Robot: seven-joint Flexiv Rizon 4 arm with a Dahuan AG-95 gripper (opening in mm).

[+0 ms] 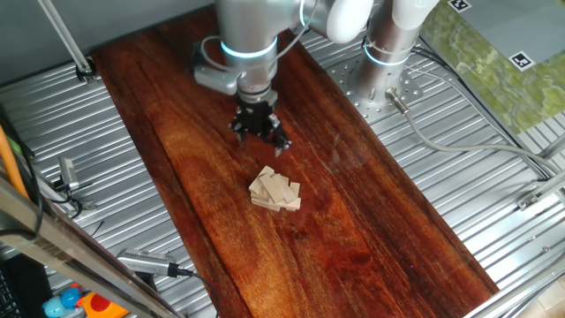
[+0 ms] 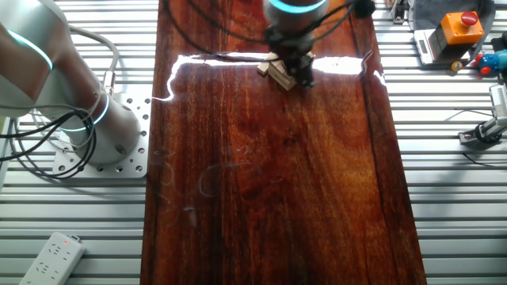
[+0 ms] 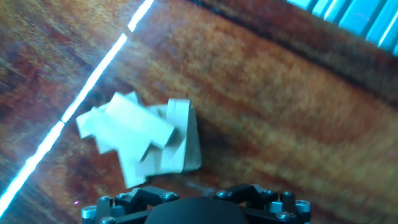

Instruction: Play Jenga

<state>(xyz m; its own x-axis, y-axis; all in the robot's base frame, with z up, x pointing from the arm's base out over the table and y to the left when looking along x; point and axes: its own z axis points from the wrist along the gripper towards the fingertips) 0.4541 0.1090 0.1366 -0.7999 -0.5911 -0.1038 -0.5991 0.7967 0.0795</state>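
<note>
In the hand view the tool's (image 1: pixel 260 129) fingertips are cut off below the frame, and that picture is blurred; whether its fingers are apart or together I cannot tell. From the other fixed view the arm (image 2: pixel 295 14) hides part of the Jenga (image 1: pixel 274 191). The stack lies loosely crossed on the dark board (image 1: pixel 371 221), near the tool but apart from it. A power strip (image 2: pixel 49 257) lies on the ribbed surface (image 2: pixel 451 198), and a second arm's base (image 2: pixel 103 134) stands beside the board.
</note>
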